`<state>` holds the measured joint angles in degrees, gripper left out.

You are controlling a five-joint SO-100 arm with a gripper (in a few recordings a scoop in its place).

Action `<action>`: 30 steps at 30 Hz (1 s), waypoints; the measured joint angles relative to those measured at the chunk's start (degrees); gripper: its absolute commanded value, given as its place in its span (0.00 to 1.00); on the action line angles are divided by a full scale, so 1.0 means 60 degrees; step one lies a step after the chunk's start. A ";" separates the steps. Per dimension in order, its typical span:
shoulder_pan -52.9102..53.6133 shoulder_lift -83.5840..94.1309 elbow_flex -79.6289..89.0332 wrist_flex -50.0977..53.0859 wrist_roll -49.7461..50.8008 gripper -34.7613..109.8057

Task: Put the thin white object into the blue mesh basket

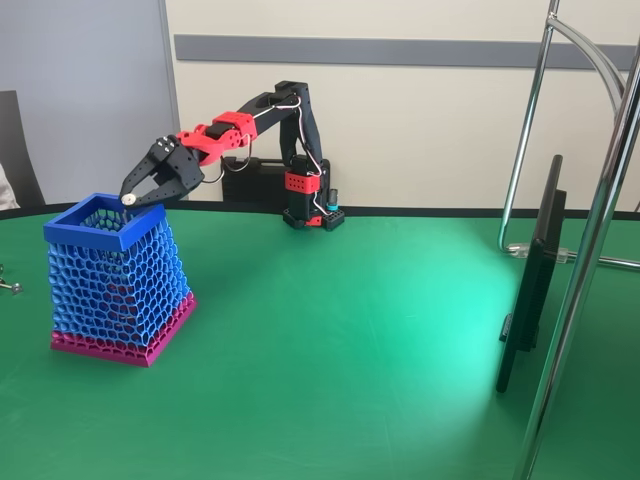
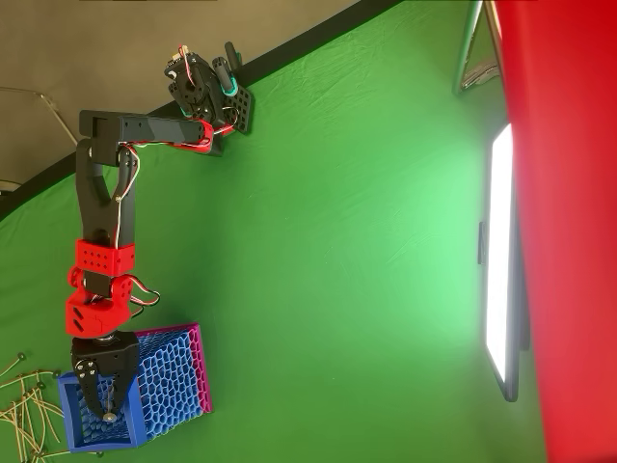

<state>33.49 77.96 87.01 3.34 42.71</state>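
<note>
The blue mesh basket (image 1: 120, 280) stands at the left of the green table, its square blue rim on top and its magenta base below. In the overhead view the basket (image 2: 169, 378) lies at the lower left. My gripper (image 1: 130, 200) hangs just above the rim's far side, fingers pointing nearly sideways over the opening. The fingertips are closed on a tiny white bead, the end of the thin white object (image 1: 130, 200); its thin strand is visible between the fingers. From overhead my gripper (image 2: 109, 415) sits over the basket's mouth with the bead at its tip.
Several loose thin strands (image 2: 21, 410) lie on the table left of the basket. A small metal piece (image 1: 8, 285) rests at the far left edge. A dark flat screen (image 1: 532, 285) and chrome stand poles (image 1: 590, 250) occupy the right side.
</note>
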 measured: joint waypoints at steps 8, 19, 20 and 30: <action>-0.0044 0.0483 0.0146 0.0264 0.0103 0.32; -0.0498 0.1978 0.1831 0.0176 0.0103 0.34; -0.0557 0.2080 0.1978 0.0117 0.0103 0.34; -0.1758 0.4058 0.4570 -0.0015 -0.0718 0.33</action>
<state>22.94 102.30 114.43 3.25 38.41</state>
